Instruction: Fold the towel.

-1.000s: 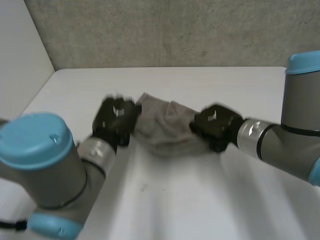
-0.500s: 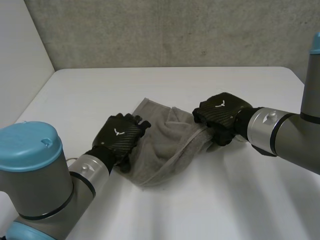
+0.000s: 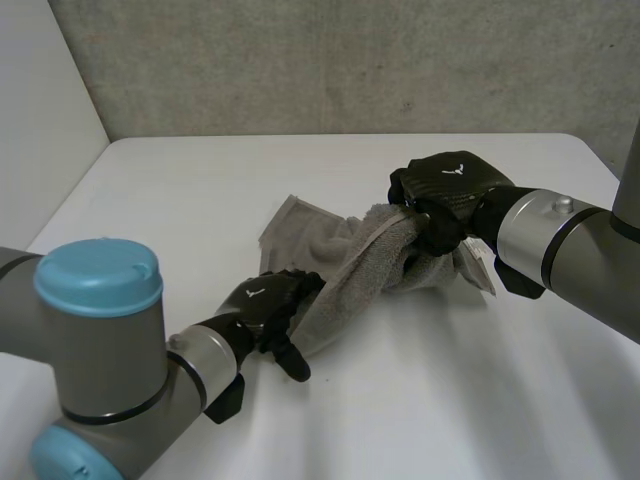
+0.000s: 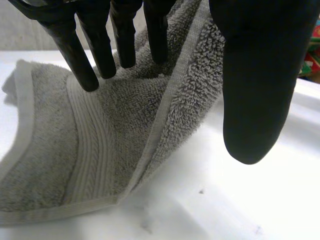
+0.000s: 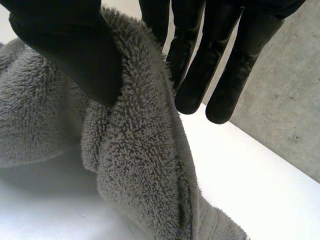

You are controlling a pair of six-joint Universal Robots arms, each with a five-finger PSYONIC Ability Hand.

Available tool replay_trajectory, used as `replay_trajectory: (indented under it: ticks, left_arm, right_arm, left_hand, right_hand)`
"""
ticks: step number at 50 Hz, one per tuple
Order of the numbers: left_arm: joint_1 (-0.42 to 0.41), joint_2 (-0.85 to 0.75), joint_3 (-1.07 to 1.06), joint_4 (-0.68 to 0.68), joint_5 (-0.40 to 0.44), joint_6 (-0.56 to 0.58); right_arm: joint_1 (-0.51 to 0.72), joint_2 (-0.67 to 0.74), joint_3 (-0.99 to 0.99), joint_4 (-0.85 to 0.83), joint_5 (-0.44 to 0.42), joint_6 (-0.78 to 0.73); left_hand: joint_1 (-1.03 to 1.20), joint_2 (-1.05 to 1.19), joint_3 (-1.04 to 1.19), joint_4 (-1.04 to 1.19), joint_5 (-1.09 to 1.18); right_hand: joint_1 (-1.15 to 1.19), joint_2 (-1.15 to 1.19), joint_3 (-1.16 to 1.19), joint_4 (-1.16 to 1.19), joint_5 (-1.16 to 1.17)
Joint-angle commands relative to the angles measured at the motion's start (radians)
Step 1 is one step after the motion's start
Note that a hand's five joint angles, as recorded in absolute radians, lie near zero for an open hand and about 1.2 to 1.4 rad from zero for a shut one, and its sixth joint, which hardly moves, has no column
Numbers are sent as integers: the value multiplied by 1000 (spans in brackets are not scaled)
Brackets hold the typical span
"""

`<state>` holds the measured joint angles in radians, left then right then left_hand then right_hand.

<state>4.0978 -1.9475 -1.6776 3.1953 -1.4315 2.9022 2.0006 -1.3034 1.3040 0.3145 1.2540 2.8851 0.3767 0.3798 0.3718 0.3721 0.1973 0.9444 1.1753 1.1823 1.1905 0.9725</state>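
A grey towel point(image 3: 358, 268) lies bunched on the white table point(image 3: 450, 400), stretched slantwise between my two hands. My right hand point(image 3: 450, 192) holds its far right end raised off the table. In the right wrist view the thumb point(image 5: 65, 50) presses the thick fold of towel point(image 5: 135, 165) against the fingers point(image 5: 225, 65). My left hand point(image 3: 264, 300) is at the towel's near left end. In the left wrist view its straight fingers point(image 4: 100, 45) rest on the towel point(image 4: 95, 150), and the thumb point(image 4: 260, 75) stands apart beside the hemmed edge.
A grey concrete wall point(image 3: 350, 60) runs behind the table. A white panel point(image 3: 40, 110) closes off the left side. The table's bare surface spreads to the front and right of the towel.
My left hand has slid nearer along the towel and opened, its fingers now straight. My right hand has kept its grip and raised its end of the towel.
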Motion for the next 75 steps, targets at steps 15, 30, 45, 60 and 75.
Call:
replay_trajectory:
  ticks: [15, 30, 45, 60, 75]
  left_arm:
    - [52, -13, 113, -6, -72, 68]
    - [73, -54, 598, 268, -228, 574]
    - [73, 59, 391, 368, -248, 627]
    - [13, 58, -155, 298, -244, 721]
    - [-22, 179, -174, 172, -244, 744]
  right_arm:
    - [3, 53, 115, 149, 18, -385]
    - [70, 170, -308, -526, 168, -418]
    - [115, 101, -137, -529, 73, -514]
    - [98, 253, 0, 80, 61, -548]
    - [-20, 133, -3, 43, 10, -224]
  left_hand:
    - [1020, 1017, 1024, 1024, 1024]
    - [1020, 1017, 1024, 1024, 1024]
    - [1020, 1017, 1024, 1024, 1024]
    - [1020, 1017, 1024, 1024, 1024]
    - [1020, 1017, 1024, 1024, 1024]
  right_hand:
    - [452, 221, 214, 206, 249]
    - [452, 221, 214, 206, 249]
    - [452, 221, 214, 206, 249]
    - [-1, -232, -239, -248, -204]
    - [-770, -1001, -1008, -1016, -973]
